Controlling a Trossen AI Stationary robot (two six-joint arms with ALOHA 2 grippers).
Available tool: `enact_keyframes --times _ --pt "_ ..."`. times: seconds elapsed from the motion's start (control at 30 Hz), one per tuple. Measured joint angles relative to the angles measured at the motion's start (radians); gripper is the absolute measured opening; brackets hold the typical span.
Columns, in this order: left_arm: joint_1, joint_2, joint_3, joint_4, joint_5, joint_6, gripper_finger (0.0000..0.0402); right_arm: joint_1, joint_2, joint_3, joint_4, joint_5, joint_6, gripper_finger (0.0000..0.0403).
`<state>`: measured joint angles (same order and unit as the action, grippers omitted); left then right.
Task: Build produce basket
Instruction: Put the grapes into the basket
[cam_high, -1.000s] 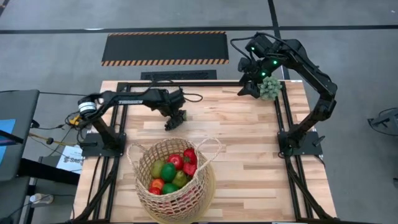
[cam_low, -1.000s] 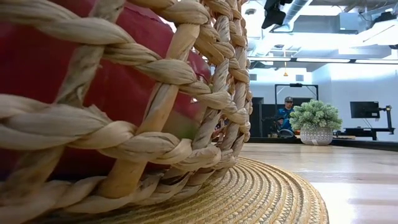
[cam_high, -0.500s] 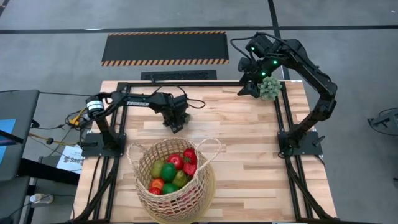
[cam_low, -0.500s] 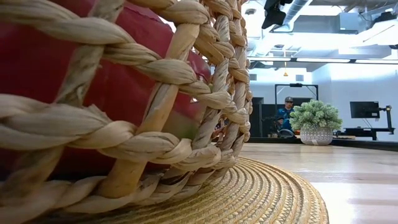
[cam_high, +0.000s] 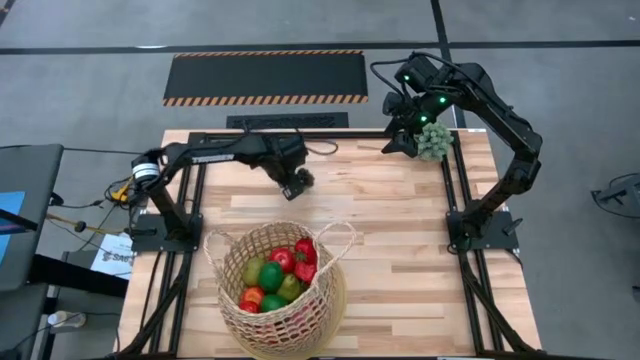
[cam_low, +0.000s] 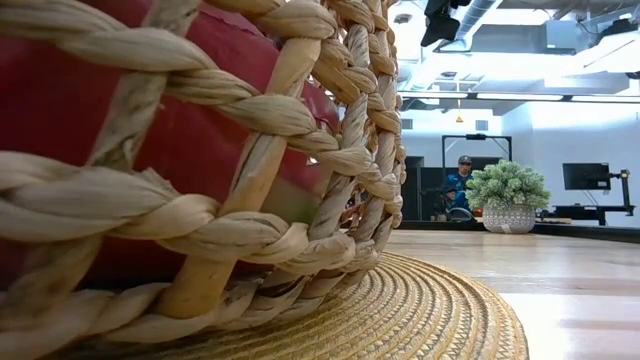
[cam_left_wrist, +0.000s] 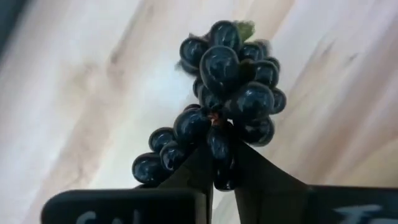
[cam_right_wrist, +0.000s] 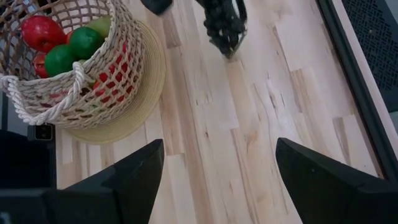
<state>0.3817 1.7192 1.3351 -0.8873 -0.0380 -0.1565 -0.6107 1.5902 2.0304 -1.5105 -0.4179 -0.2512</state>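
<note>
My left gripper (cam_high: 297, 186) is over the far middle of the table, shut on the dark grape bunch (cam_left_wrist: 224, 99), which also shows in the right wrist view as a grape bunch (cam_right_wrist: 226, 31) under dark fingers. The wicker basket (cam_high: 280, 290) stands on a round woven mat (cam_low: 430, 310) at the near middle and holds red and green produce (cam_right_wrist: 62, 43). My right gripper (cam_right_wrist: 217, 180) hovers open, with nothing between its fingers, above the far right corner. My left gripper pinches a few grapes at one end of the bunch (cam_left_wrist: 221, 142) between its two fingers (cam_left_wrist: 261, 177). The fingers come from above, pointing steeply down. The rest of the bunch hangs below the fingertips, seemingly clear of the tabletop.
A pale green spiky plant in a woven pot (cam_low: 507, 200) stands at the table's far right corner, beside my right arm (cam_high: 433, 140). Black frame rails (cam_high: 455, 200) run along the table's sides. Bare wood (cam_high: 400, 250) lies between the basket and the right rail. A person sits in the room beyond.
My left gripper has shut on the grape bunch where it lay on the table, then risen with it and shifted a little toward the right and far edge. The bunch now hangs lifted under the fingers.
</note>
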Motion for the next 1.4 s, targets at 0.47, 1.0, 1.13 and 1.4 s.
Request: enact_keyframes --times 0.47,1.0,1.13,1.4 --pt "-0.204 -0.214 0.530 -0.383 0.043 -0.198 0.0017 0.003 0.000 0.000 0.000 0.000 0.048 0.0327" --pt "-0.784 -0.218 0.521 -0.559 -0.130 -0.649 0.0020 0.102 0.000 0.000 0.008 0.000 0.176 0.0327" --pt "-0.800 -0.150 0.521 -0.603 -0.125 -0.615 0.0020 0.142 0.000 0.000 0.007 0.000 0.204 0.0327" --pt "-0.822 -0.047 0.521 -0.632 -0.022 -0.506 0.0101 0.237 -0.001 0.000 0.007 0.000 0.263 0.0327"
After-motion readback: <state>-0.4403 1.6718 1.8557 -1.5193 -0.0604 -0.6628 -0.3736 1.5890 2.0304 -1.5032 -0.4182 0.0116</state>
